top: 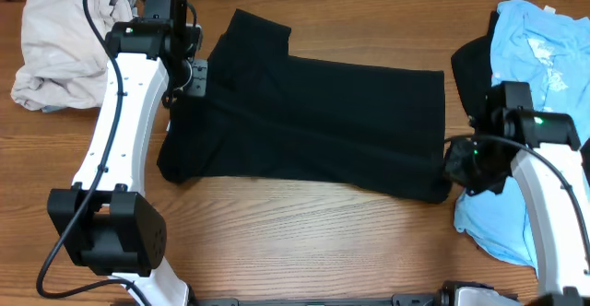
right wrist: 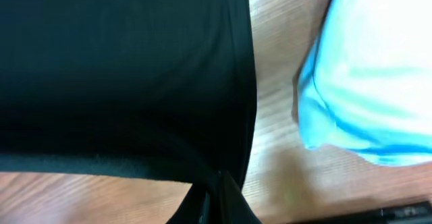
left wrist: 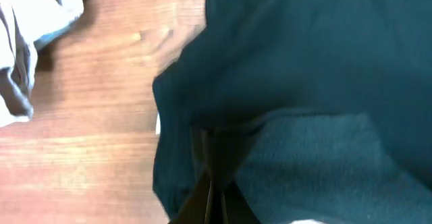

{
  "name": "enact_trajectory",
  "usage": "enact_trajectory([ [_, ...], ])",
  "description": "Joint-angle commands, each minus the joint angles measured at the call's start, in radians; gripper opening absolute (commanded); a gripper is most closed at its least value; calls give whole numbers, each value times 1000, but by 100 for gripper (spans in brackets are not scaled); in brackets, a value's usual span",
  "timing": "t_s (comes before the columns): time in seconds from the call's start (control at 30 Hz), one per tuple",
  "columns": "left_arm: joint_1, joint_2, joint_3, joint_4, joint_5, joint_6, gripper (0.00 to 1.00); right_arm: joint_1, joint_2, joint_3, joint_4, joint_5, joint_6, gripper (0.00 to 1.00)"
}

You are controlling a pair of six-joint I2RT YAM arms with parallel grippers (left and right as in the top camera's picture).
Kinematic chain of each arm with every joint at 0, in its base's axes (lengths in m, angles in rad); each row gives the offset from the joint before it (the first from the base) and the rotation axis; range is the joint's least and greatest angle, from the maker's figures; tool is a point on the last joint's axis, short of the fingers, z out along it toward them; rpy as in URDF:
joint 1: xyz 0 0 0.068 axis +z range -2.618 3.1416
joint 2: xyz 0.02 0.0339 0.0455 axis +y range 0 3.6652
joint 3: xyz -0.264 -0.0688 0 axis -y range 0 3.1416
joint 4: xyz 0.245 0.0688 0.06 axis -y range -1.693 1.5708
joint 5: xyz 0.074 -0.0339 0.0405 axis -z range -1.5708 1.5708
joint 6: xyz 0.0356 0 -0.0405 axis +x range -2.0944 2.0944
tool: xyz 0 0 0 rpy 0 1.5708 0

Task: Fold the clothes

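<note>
Left end effector and right end effector each pinch the black shirt; print on the blue shirt is unreadable.

Overhead straight down, wrist views close, sharing black garment

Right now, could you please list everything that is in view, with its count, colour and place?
black shirt: 1, black, spread across the middle of the table
crumpled garment: 1, beige, far left corner
light blue shirt: 1, light blue, right edge
dark cloth: 1, black, partly under the light blue shirt
table: 1, brown wood, under everything
left arm: 1, white and black, left side
right arm: 1, white and black, right side
left gripper: 1, black, pinching the black shirt's left edge
right gripper: 1, black, pinching the black shirt's right near corner
</note>
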Motion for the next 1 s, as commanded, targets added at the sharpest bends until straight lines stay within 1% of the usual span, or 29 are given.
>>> enact_trajectory([
  [0.0, 5, 21, 17, 50, -10, 19, 4, -4, 65, -2, 73, 33, -16, 4],
  [0.3, -9, 62, 17, 87, -1, 19, 4, -4, 192, -2, 223, 34, -21, 4],
  [0.4, -9, 118, 17, 96, 2, 19, 4, -4, 215, -2, 297, 34, -21, 4],
  [0.57, -9, 214, 17, 136, 0, 19, 4, -4, 246, -2, 357, 34, -22, 5],
  [0.6, -9, 228, 17, 145, 0, 19, 4, -4, 253, -2, 364, 34, -25, 12],
  [0.63, -9, 243, 17, 159, -3, 19, 5, -4, 259, -2, 373, 34, -24, 30],
  [0.67, -8, 256, 17, 173, -2, 19, 29, -4, 267, -2, 385, 34, -24, 61],
  [0.7, -8, 256, 17, 179, -3, 19, 46, -4, 269, -2, 391, 34, -25, 71],
  [0.73, -8, 256, 19, 183, -3, 19, 56, -4, 269, -2, 396, 34, -25, 80],
  [0.8, -8, 247, 43, 161, -2, 16, 82, -4, 269, 2, 396, 34, -24, 92],
  [0.83, -8, 241, 69, 132, -2, 6, 91, -4, 269, 10, 387, 33, -23, 98],
  [0.87, -8, 235, 95, 101, -2, -1, 95, -4, 269, 21, 372, 33, -19, 100],
  [0.9, -8, 229, 128, 63, -2, -10, 98, -4, 267, 33, 357, 32, -16, 100],
  [0.97, -8, 211, 206, -24, -1, -25, 100, -4, 254, 64, 312, 21, -17, 100],
])
